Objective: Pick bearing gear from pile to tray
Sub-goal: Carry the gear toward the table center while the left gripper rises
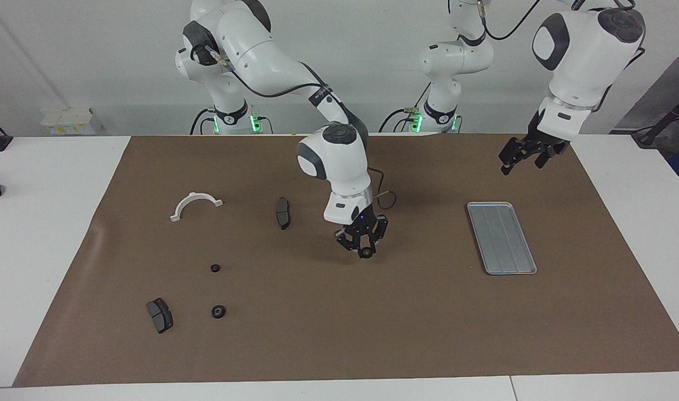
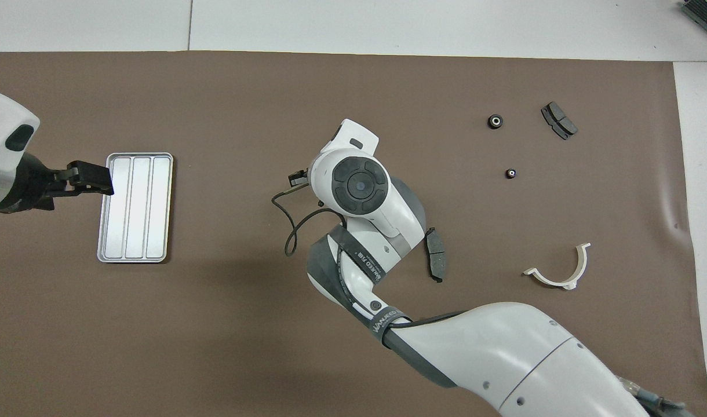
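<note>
1. Right gripper (image 1: 365,249) up over bare mat (image 1: 339,334) mid-table, fingers clamped on a black ring (image 1: 365,253); hidden under the wrist in the overhead view.
2. Left gripper (image 1: 522,156) hanging in the air at 12 o'clock from the tray (image 1: 501,238) in the facing view, moving; fingers apart, nothing between them. Over the tray's edge in the overhead view (image 2: 90,178).
3. Tray (image 2: 134,207) flat on the mat toward the left arm's end, no part in it.
4. Two more rings (image 1: 215,268) (image 1: 219,311) on the mat toward the right arm's end, well apart from the tray.
5. Brake pad (image 1: 160,314) at 9 o'clock from the lower ring in the facing view; second pad (image 1: 283,213) at 9 o'clock from the right gripper.
6. White bracket (image 1: 196,205) at 11 o'clock from the rings, arch up.
</note>
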Available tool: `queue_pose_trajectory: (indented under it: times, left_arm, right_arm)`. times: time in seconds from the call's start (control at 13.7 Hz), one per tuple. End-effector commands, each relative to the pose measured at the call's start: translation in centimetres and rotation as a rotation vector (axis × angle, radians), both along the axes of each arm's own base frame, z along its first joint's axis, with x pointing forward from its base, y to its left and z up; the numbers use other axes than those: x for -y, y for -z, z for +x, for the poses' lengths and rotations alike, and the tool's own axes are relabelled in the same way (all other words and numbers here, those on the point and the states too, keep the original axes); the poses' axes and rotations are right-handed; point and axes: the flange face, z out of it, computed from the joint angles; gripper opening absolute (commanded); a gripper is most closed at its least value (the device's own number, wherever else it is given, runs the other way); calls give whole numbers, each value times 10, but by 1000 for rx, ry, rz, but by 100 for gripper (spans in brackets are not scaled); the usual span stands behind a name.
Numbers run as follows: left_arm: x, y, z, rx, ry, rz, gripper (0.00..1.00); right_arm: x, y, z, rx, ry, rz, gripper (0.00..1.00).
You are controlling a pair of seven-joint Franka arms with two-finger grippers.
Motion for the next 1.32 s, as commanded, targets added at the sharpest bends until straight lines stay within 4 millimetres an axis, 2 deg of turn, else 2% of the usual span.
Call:
queue_pose_trajectory:
  times: [0.0, 0.07, 0.22, 0.44, 0.66, 0.81, 0.88, 1.03, 1.1, 1.17, 1.24]
  left_arm:
    - [43, 39, 19, 18, -69, -26, 100]
    - [61, 56, 27, 24, -86, -36, 100]
    - [63, 71, 34, 19, -90, -38, 100]
    - [71, 82, 38, 60, -94, -49, 100]
    - [71, 90, 42, 64, -101, -54, 100]
    - [73, 94, 47, 74, -124, -59, 100]
    - [75, 97, 48, 74, -123, -61, 100]
    - [80, 102, 49, 67, -127, -62, 100]
    - [81, 101, 50, 68, -127, -62, 100]
    - [84, 102, 50, 72, -123, -64, 100]
    - [91, 112, 56, 76, -132, -71, 100]
  right_arm:
    - [-21, 9, -9, 6, 0, -7, 0]
    - [-21, 15, -12, 3, 3, -18, 0]
    - [-22, 20, -17, -8, -5, -35, 0]
    - [-26, 23, -24, -21, 9, -34, 0]
    - [-24, 21, -22, -29, 21, -41, 29]
    - [-24, 18, -21, -28, 31, -33, 39]
    - [-24, 17, -20, -27, 38, -30, 38]
    - [-35, 18, -28, -33, 41, -20, 13]
    - [-41, 12, -28, -24, 66, -4, 2]
    - [-49, 7, -31, -16, 69, 4, 2]
    - [-51, 4, -31, -7, 61, 2, 27]
